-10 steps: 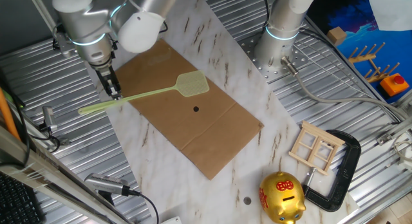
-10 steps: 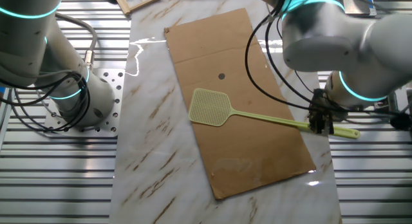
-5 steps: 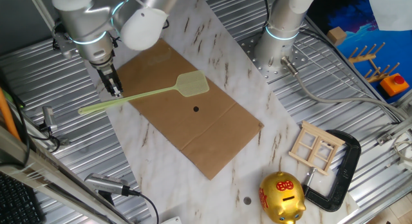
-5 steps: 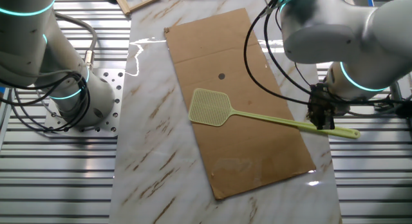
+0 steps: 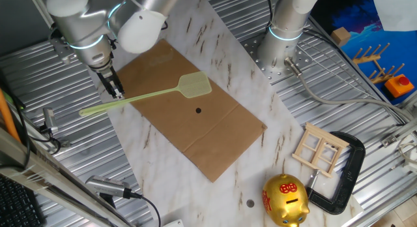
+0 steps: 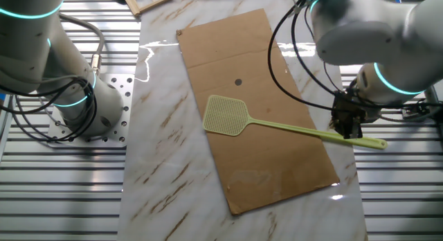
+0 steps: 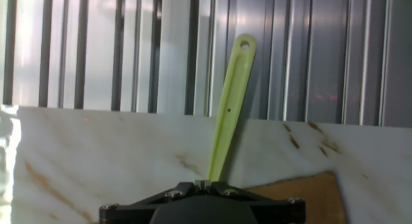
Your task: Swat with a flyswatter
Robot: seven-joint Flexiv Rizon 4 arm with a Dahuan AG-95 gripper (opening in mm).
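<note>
Pale yellow-green plastic flyswatter (image 5: 146,95) (image 6: 277,123) (image 7: 229,108), long thin flat handle, small squarish mesh head: laid flat. The head is seen resting on a brown rectangular cardboard sheet (image 5: 195,132) (image 6: 270,151), beside a small dark spot (image 5: 198,111) (image 6: 238,82) on that sheet. The handle is run off the sheet's edge, across a white marble-patterned slab (image 5: 140,155) (image 6: 166,165) (image 7: 96,147), its holed end extended past the slab's edge above the ribbed metal table (image 5: 39,70) (image 6: 62,192) (image 7: 322,50).

Black two-finger gripper (image 5: 115,89) (image 6: 346,123) on a silver arm: set down vertically over the handle, toward the holed end. In the fixed views the fingers are shown shut together above the handle. In the hand view only the gripper body is shown at the bottom edge, with the handle emerging from behind it.

Also catalogued on the table: gold piggy bank (image 5: 285,199), black C-clamp (image 5: 342,171), small pale wooden window frame (image 5: 316,149).
</note>
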